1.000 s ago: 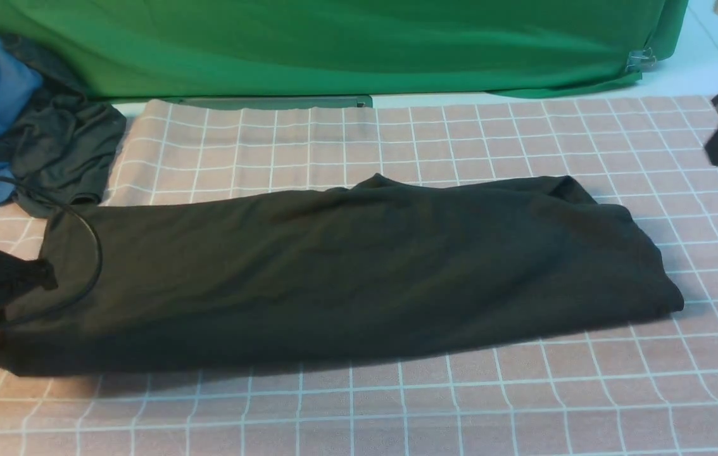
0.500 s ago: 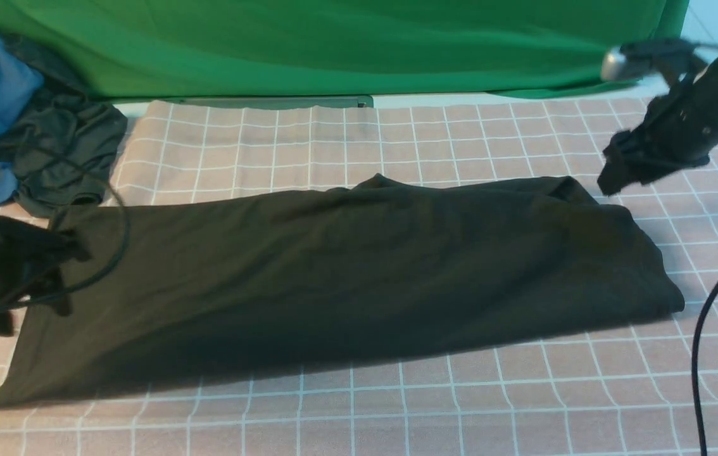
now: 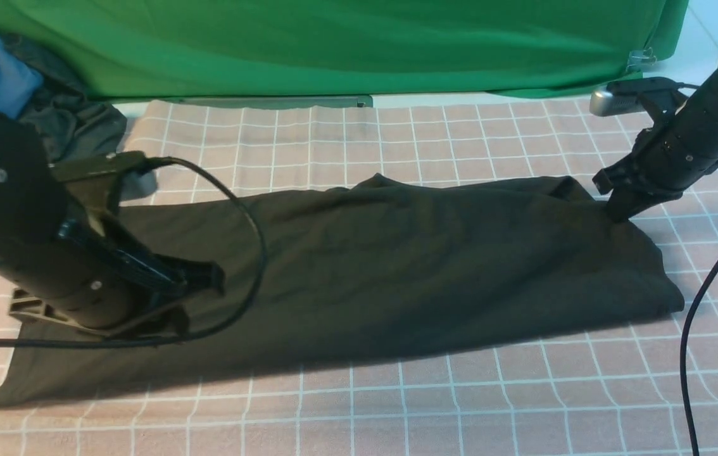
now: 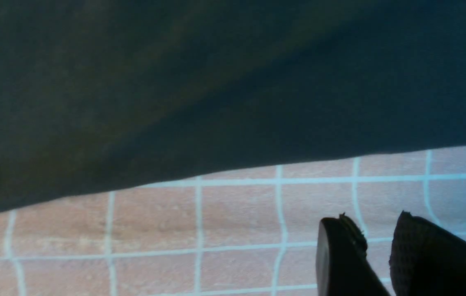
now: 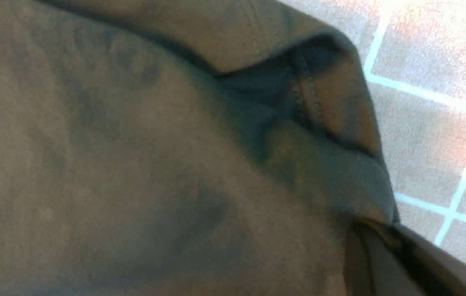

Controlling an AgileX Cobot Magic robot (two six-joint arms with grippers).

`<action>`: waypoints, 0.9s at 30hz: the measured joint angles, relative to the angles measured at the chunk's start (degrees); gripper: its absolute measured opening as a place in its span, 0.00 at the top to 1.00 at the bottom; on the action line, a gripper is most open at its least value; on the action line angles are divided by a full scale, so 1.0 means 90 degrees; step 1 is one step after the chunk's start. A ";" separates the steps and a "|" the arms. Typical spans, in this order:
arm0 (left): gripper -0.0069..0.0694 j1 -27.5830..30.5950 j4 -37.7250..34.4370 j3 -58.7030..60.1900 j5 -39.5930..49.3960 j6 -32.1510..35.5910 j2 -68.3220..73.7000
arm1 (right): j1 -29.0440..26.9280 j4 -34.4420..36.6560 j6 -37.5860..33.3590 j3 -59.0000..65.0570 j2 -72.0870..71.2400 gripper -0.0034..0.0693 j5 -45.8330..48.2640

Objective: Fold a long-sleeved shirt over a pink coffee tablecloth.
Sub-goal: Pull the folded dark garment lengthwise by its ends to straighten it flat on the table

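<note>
Seeing the long-sleeved shirt (image 3: 397, 266) lying as a long folded band across the middle of the frame, on the pink coffee tablecloth (image 3: 460, 139). Holding the left pincer (image 3: 197, 303) at lower left, over the shirt's left end, jaws slightly spread, gripping nothing. Pinching the shirt's corner at upper right with the right pincer (image 3: 615, 212), jaws pressed together.

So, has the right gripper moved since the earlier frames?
Yes. The right gripper came inward from the tablecloth's right edge and down onto the shirt's far right corner.
</note>
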 joint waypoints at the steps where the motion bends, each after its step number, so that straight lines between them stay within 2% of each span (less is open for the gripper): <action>1: 0.64 -0.0063 -0.0006 0.0000 -0.0052 0.0000 0.0000 | 0.0000 0.0000 -0.0081 0.0000 -0.0017 0.89 0.0032; 11: 0.64 -0.0077 0.0044 0.0000 -0.0125 -0.0008 0.0000 | 0.0008 0.0055 -0.0154 -0.0480 -0.0689 0.89 -0.0197; 20: 0.63 -0.0077 0.0044 0.0000 -0.0114 0.0000 0.0000 | 0.0014 0.0073 0.0102 -0.0555 -0.0331 0.85 -0.0776; 23: 0.63 -0.0077 0.0044 0.0000 -0.0114 0.0000 0.0000 | 0.0014 0.0051 0.0256 -0.0555 -0.0071 0.79 -0.1071; 27: 0.63 -0.0077 0.0044 0.0000 -0.0114 0.0000 0.0000 | 0.0014 0.0012 0.0324 -0.0555 0.0255 0.62 -0.1371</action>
